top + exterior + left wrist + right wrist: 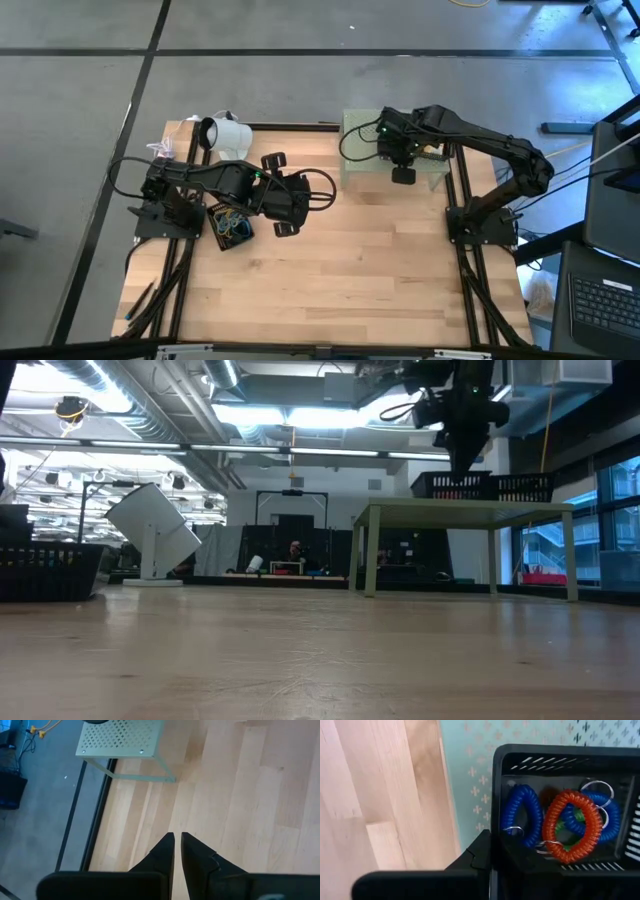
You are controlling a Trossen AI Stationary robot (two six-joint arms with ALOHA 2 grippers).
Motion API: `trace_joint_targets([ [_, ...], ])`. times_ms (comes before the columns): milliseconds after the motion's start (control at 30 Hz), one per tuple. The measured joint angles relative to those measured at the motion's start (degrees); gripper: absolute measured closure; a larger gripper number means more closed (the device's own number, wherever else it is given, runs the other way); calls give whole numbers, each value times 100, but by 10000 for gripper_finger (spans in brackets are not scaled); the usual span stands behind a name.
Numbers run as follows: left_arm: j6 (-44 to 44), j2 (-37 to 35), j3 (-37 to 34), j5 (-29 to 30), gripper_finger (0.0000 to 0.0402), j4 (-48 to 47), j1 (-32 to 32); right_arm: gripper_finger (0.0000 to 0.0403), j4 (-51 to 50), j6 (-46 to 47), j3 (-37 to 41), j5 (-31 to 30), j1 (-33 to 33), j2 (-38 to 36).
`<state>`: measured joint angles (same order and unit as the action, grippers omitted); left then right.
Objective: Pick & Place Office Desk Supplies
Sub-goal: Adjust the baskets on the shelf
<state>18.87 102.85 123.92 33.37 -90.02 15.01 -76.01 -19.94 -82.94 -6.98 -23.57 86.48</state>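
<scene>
A black basket stands on the pale green perforated stand. It holds blue coil bands, a red one, a green one and metal rings. My right gripper comes down at the basket's corner and is shut on its wall; the low view shows this gripper at the basket's rim. My left gripper hangs shut above the bare wood with nothing between its fingers, right of a second black basket of coloured bands. My right gripper has the basket's side wall near a corner, coming from above and pointing steeply down. One finger stands outside the wall. The other is hidden behind the wall and the gripper body. The basket rests upright on the stand.
A white cup-like object stands at the table's far left, tilted in the low view. The stand fills the far right corner. The wood across the middle and near side of the table is bare. Floor lies beyond the table edges.
</scene>
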Motion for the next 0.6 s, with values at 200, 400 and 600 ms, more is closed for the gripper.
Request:
trace_joint_targets([
  [200, -2, 0, 0, 0, 377, 0, 2, 383, -165, 0, 4, -123, 0, -123],
  [400, -1, 0, 0, 0, 375, 0, 0, 379, -148, 33, 7, -121, 0, -291],
  [600, 9, 0, 0, 2, 377, 0, 0, 336, -133, 152, 9, -120, 0, -304],
])
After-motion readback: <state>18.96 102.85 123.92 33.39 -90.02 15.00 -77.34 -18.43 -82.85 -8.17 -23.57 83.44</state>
